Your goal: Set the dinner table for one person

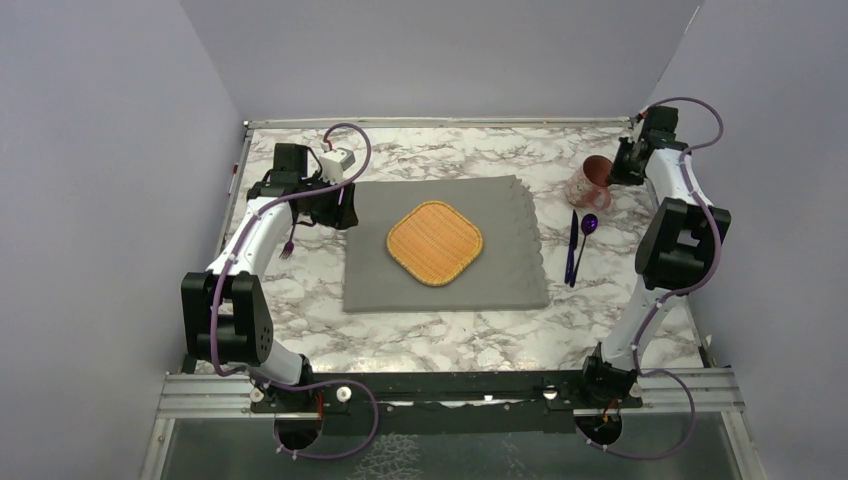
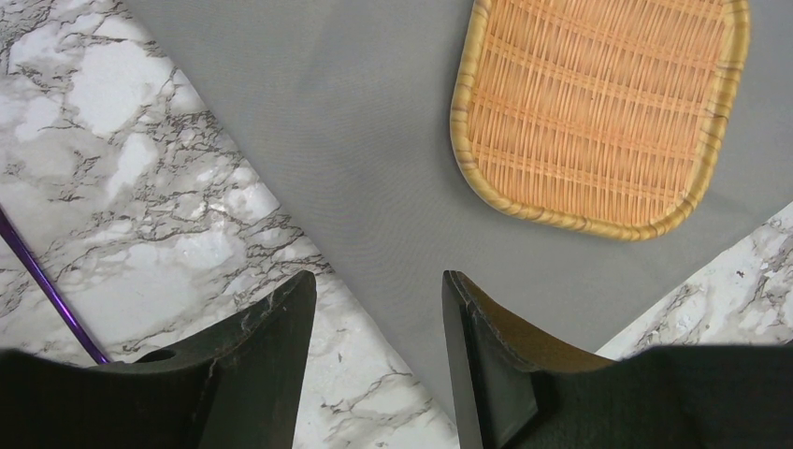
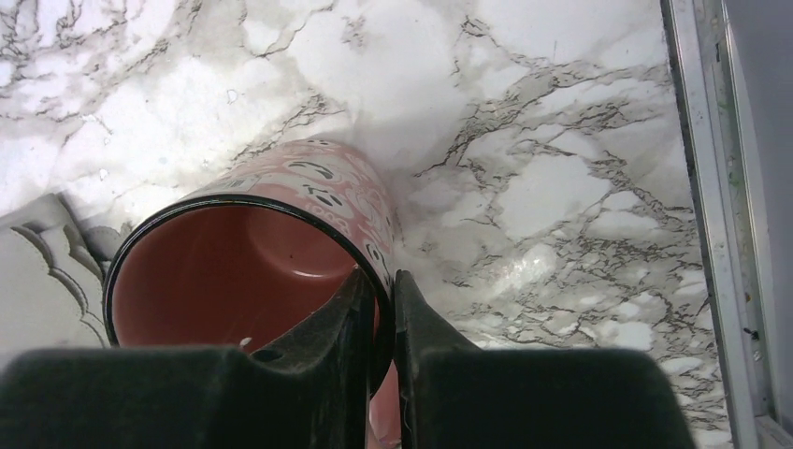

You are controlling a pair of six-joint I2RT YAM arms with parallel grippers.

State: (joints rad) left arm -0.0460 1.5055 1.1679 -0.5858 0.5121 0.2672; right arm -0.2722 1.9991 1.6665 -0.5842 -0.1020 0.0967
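Note:
The dinner table (image 1: 450,160) is a marble top carrying a grey scalloped placemat (image 1: 400,290) with a woven orange plate (image 1: 435,243) at its middle. A purple fork (image 1: 288,245) lies left of the mat. To the right of the mat lie a purple knife (image 1: 571,250) and spoon (image 1: 588,228). At the back right, a pink mug (image 1: 588,185) leans toward my right gripper (image 1: 616,170). My right gripper (image 3: 382,281) is shut on the wall of the mug (image 3: 252,271), one finger inside and one outside. My left gripper (image 2: 379,281) hangs open and empty over the placemat's (image 2: 374,140) left edge.
A metal edge strip (image 3: 711,187) runs close to the right of the mug. Grey walls enclose the table on three sides. In the left wrist view the fork handle (image 2: 47,285) lies to the left of the fingers and the woven plate (image 2: 598,112) lies beyond them.

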